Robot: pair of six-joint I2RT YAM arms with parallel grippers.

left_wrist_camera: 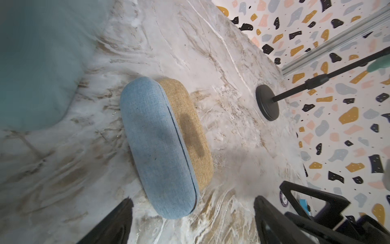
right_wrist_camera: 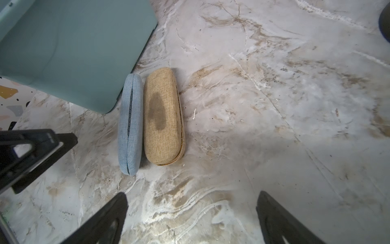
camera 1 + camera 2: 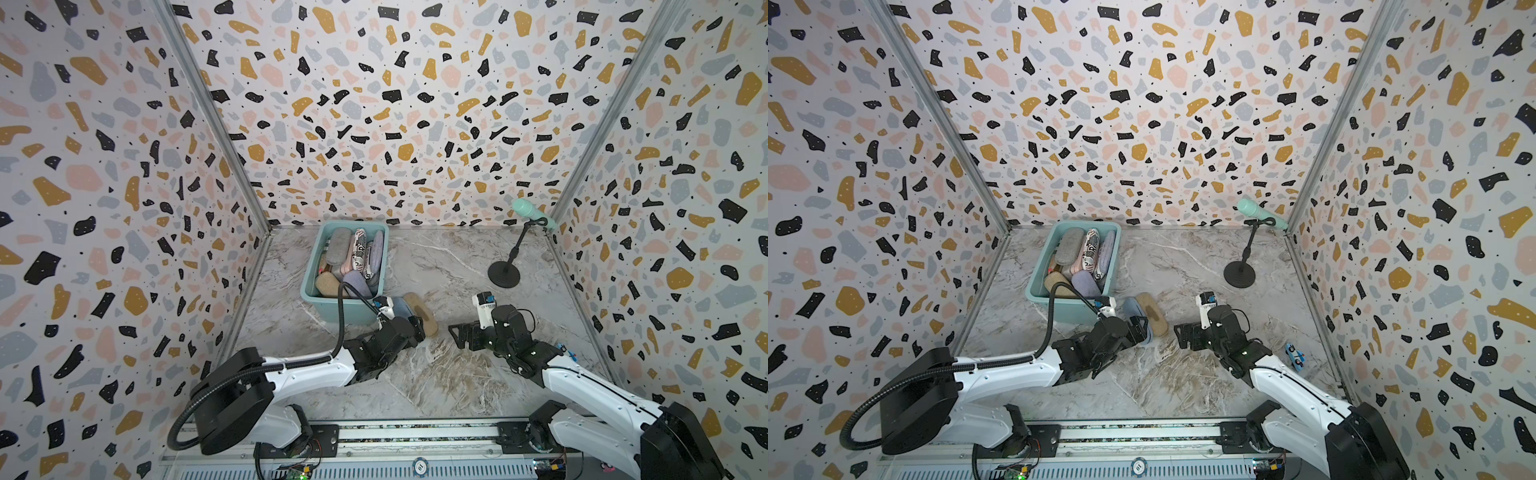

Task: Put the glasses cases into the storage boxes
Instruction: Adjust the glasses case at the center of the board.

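The teal storage box (image 3: 328, 311) stands at the back left of the marble table and holds several glasses cases (image 3: 353, 257). Two more cases lie side by side on the table off its near right corner, in both top views: a light blue case (image 3: 402, 306) (image 1: 160, 147) on its edge and a tan case (image 3: 422, 313) (image 2: 162, 118) with a dark stain. My left gripper (image 3: 415, 328) (image 1: 193, 199) is open, its fingers still above and short of the blue case. My right gripper (image 3: 455, 334) (image 2: 193, 194) is open and holds nothing, a short way right of the tan case.
A mint microphone on a black stand (image 3: 505, 274) stands at the back right. A small blue object (image 3: 1295, 355) lies by the right wall, behind my right arm. Terrazzo-patterned walls close in three sides, and a rail (image 3: 415, 436) runs along the front.
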